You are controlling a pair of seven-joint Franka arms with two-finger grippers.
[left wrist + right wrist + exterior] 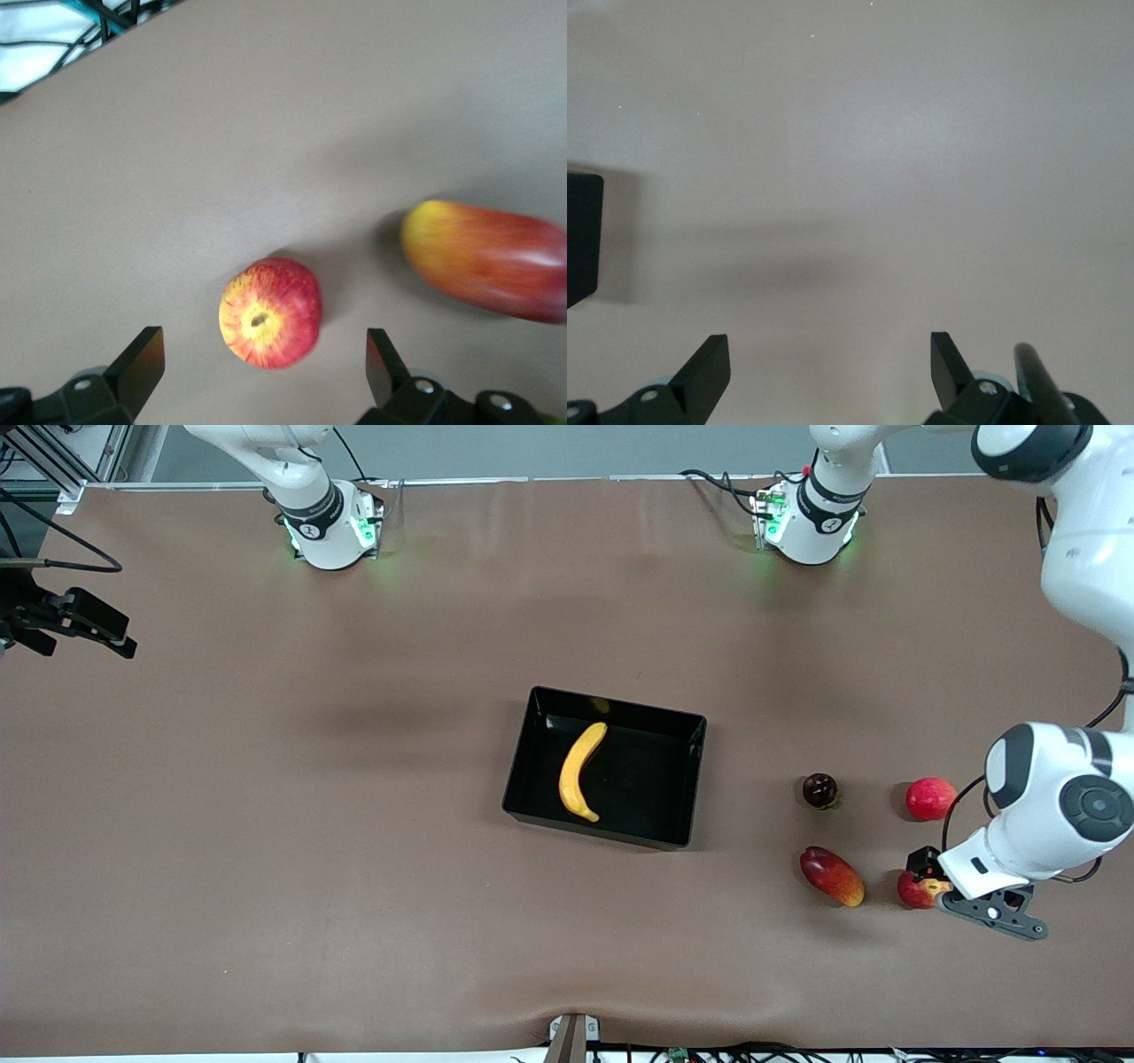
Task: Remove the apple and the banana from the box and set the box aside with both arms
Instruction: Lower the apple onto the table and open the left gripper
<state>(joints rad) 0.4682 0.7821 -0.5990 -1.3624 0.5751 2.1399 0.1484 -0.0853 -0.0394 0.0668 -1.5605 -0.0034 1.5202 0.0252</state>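
Note:
The yellow banana (580, 771) lies inside the black bin (673, 731) at mid table. The red apple with yellow streaks (912, 890) sits on the table toward the left arm's end, beside the mango. My left gripper (928, 879) is low over the apple and open. In the left wrist view the apple (270, 312) lies between the spread fingers of the left gripper (266, 354), stem dimple up, untouched. My right gripper (97, 631) waits open over bare table at the right arm's end. It is empty in the right wrist view (830, 359).
An oblong red-to-orange mango (832, 876) lies beside the apple and shows in the left wrist view (487, 259). A dark round fruit (819, 789) and a pinkish-red round fruit (930, 798) sit farther from the front camera. A bin corner (580, 235) shows in the right wrist view.

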